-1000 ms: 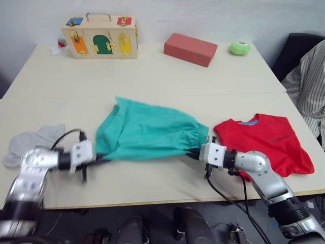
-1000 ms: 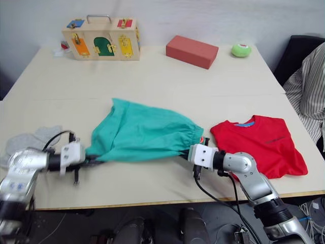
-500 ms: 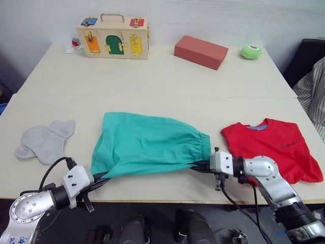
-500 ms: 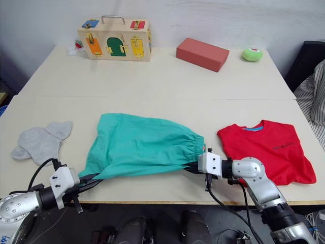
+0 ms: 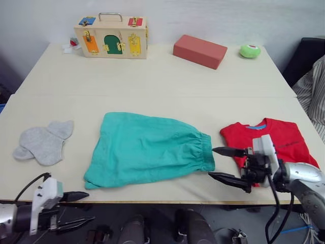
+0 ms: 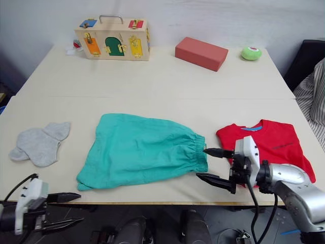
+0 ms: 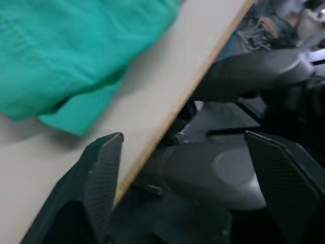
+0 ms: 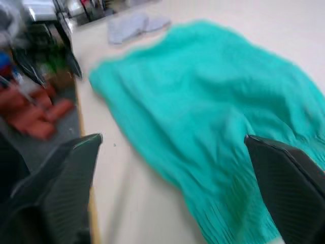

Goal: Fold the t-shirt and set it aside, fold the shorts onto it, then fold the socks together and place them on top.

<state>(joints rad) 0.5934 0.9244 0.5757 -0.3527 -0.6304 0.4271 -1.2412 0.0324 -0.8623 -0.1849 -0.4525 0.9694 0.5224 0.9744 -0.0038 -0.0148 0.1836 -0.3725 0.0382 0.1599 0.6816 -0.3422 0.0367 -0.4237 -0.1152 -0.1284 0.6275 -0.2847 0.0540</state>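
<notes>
The shorts (image 5: 150,150) lie flat near the front edge of the worktop (image 5: 152,81), waistband toward the robot's right, hem corner close to the front lip. The right claw (image 5: 219,163) hovers just beside the waistband, its two fingers spread wide and holding nothing. The left claw (image 5: 76,208) sits below the worktop's front edge, off the shorts' hem corner, fingers apart and empty. The t-shirt (image 5: 271,145) lies folded to the right of the shorts, apart from them, partly behind the right claw's wrist. The socks (image 5: 43,144) lie together to the left, well apart from the shorts. Bare worktop separates the three cloth items. At the back stand a wooden latch box (image 5: 111,37), a red-brown block (image 5: 199,51) and a green ball (image 5: 250,51).
</notes>
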